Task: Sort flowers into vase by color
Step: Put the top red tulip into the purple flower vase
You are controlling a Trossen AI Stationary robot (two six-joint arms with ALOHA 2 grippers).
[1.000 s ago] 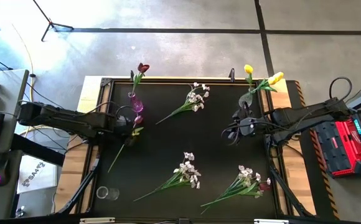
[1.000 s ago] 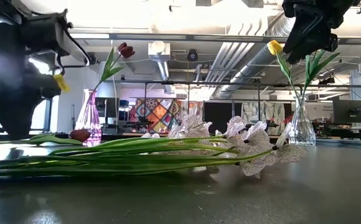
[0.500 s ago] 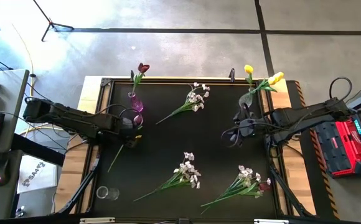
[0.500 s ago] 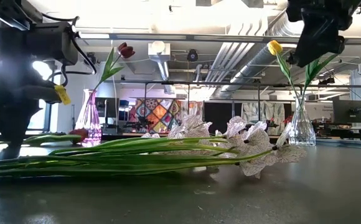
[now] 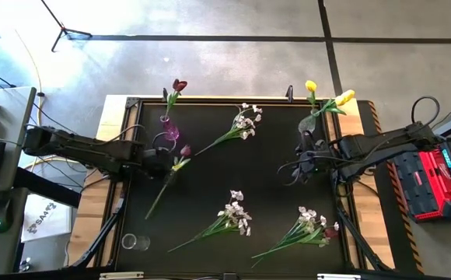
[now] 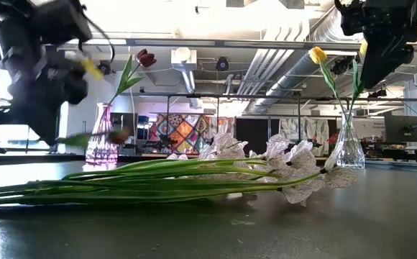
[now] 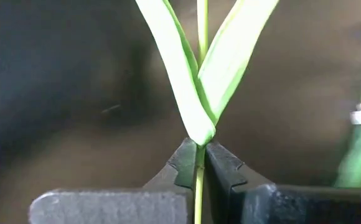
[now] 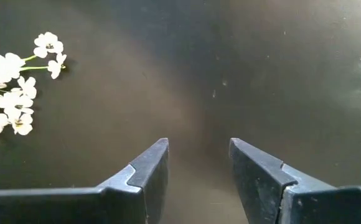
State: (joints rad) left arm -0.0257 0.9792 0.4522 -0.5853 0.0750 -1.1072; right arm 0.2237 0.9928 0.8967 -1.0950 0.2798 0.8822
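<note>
Now the left end effector (image 7: pixel 200 163) is pinching the green stem of a maroon tulip (image 5: pixel 184 151) just below its leaves, holding it over the counter (image 5: pixel 272 210) beside the pink vase (image 5: pixel 170 129) that already holds one maroon tulip. To seat it well, I would swing the stem upright and lower its cut end squarely into the vase mouth without knocking the glass. The right end effector (image 8: pixel 198 174) hangs spread and empty near the clear vase (image 6: pixel 348 147) of yellow tulips.
</note>
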